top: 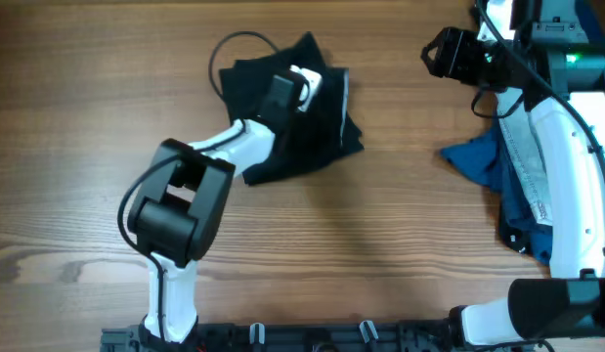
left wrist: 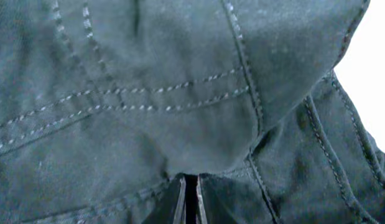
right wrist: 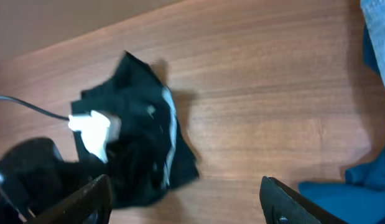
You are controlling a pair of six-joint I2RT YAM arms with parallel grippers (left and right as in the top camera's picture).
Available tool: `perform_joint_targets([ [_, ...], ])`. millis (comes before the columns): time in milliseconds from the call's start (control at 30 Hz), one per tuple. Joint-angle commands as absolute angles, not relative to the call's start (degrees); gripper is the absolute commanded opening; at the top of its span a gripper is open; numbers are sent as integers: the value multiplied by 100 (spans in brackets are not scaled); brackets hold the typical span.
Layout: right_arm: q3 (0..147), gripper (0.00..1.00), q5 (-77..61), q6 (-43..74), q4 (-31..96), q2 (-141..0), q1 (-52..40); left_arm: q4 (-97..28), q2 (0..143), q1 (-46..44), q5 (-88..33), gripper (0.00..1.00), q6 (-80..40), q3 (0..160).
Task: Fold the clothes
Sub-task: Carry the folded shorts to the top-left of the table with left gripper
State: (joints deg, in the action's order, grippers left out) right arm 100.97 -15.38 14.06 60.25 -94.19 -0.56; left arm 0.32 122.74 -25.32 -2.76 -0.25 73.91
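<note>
Item one: a dark garment (top: pixel 302 132), folded into a flat bundle on the wooden surface (top: pixel 380 264), towards the far side and left of centre. In the left wrist view we recorded its cloth filling almost the whole frame, with double rows of pale stitching and raised seams running across it. Item two: a blue garment (top: pixel 493 161), bunched at the right edge of the surface, well apart from the dark one and partly hidden under the right arm (top: pixel 566 186). Item three: the left gripper (top: pixel 304 86), white, lowered onto the top of the dark garment. In its own camera we noted the two fingers (left wrist: pixel 178 202) pressed nearly together, with only a thin slit between them, and the cloth puckered at their tips, so we listed it as pinching a fold of the dark garment. Item four: the right gripper (right wrist: pixel 186 193), at the far right of the surface, beyond the blue garment. Its fingers were spread wide at the bottom corners of its own view, with nothing between them and bare wood below. Item five: a black cable (top: pixel 234 44), looping off the left arm past the far left edge of the dark garment.
</note>
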Motion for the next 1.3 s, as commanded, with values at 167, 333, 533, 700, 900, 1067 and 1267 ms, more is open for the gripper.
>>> perform_joint_targets([
  [167, 10079, 76, -1507, 1413, 6114, -9474, -132, -123, 12744, 257, 891, 4, -2858, 7310],
  [333, 10079, 77, -1509, 1522, 6108, -9474, -266, 489, 12744, 1756, 650, 4, -3632, 7310],
  [533, 10079, 77, -1505, 1522, 6005, -9474, -642, 1588, 12746, 1798, 646, 4, -3885, 7310],
  [700, 10079, 77, -1507, 1522, 5972, -9474, -648, 1332, 12241, 1747, 113, 11, -3297, 7483],
  [900, 10079, 77, -1861, 1500, 5874, -9474, -652, -1885, 9701, 1752, 25, 99, -2106, 7631],
  [1067, 10079, 78, -1986, 1343, 5837, -9474, -652, -4362, 8997, 1831, 211, 100, -1881, 7568],
  [1267, 10079, 78, -2198, 1347, 6007, -9474, -659, -3809, 9944, 2517, -213, 97, -2770, 6423],
])
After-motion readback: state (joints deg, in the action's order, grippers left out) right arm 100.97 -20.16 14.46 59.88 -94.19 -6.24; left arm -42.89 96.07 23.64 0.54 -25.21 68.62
